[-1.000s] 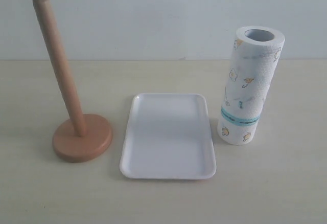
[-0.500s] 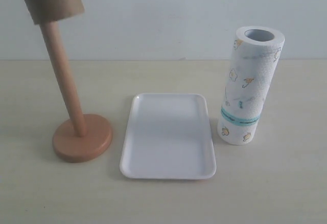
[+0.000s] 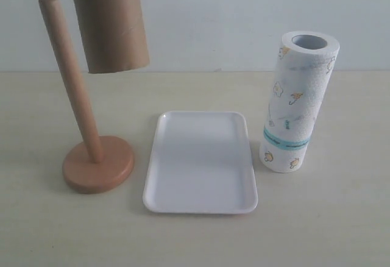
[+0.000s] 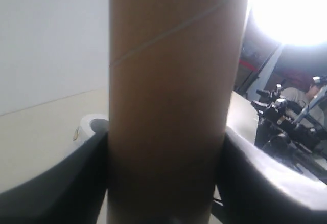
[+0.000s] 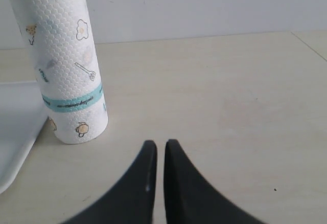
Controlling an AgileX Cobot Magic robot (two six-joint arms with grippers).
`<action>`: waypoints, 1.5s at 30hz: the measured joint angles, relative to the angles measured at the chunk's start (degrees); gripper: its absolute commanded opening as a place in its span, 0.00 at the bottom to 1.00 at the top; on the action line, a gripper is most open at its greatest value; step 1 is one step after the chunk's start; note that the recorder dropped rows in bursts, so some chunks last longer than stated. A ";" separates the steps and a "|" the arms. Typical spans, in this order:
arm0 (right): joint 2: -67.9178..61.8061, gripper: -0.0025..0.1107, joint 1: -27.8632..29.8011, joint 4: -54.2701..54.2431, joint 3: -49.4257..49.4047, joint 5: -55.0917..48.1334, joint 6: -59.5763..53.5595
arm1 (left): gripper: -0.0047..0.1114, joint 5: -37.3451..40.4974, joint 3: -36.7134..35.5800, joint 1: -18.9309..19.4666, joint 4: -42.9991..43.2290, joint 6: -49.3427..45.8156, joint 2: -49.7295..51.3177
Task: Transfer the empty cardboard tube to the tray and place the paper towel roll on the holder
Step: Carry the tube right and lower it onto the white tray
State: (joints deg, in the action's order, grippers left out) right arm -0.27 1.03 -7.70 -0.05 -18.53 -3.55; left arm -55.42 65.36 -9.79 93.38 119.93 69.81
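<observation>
Cardboard tube [image 3: 109,23]: matte brown cylinder, seemingly hollow

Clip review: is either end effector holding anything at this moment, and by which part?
Left end effector grips the tube across its sides, somewhere above its free lower end; exact height cannot be told. Right end effector is shut, empty.

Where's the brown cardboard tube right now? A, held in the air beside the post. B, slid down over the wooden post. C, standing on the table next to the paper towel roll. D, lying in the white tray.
A: the cardboard tube hangs above the table beside the holder, clamped between the left fingers.
</observation>
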 measured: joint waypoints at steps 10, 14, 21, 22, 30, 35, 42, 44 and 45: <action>0.00 0.07 0.00 0.00 0.00 0.00 0.00 | 0.08 -7.07 6.02 -2.60 -4.33 0.00 11.39; 0.00 0.07 0.00 0.00 0.00 0.00 0.00 | 0.08 -5.52 6.24 -5.73 -3.87 0.00 15.72; 0.00 0.07 0.00 0.00 0.00 0.00 0.00 | 0.08 0.36 5.18 -9.92 -0.32 0.00 20.05; 0.00 0.07 0.00 0.00 0.00 0.00 0.00 | 0.08 1.79 4.39 -10.22 -0.32 0.00 20.05; 0.00 0.07 0.00 0.00 0.00 -0.10 0.00 | 0.08 13.97 -6.96 -14.42 -18.55 -11.77 18.67; 0.00 0.07 0.00 0.00 0.00 -0.10 0.00 | 0.08 16.36 -11.52 -18.74 -34.80 -24.16 18.49; 0.00 0.07 0.00 0.00 0.00 -0.21 0.00 | 0.08 25.85 -14.50 -21.57 -41.53 -31.60 18.49; 0.00 0.07 0.00 0.00 0.00 -0.21 0.00 | 0.08 26.73 -15.14 -21.65 -41.69 -32.21 18.79; 0.00 0.07 0.00 0.00 0.00 -0.21 0.00 | 0.08 26.89 -15.22 -21.65 -41.69 -32.19 19.31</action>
State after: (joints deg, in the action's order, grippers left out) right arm -0.27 1.03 -7.70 -0.05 -18.74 -3.55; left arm -28.53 50.14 -31.45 51.69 87.74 89.13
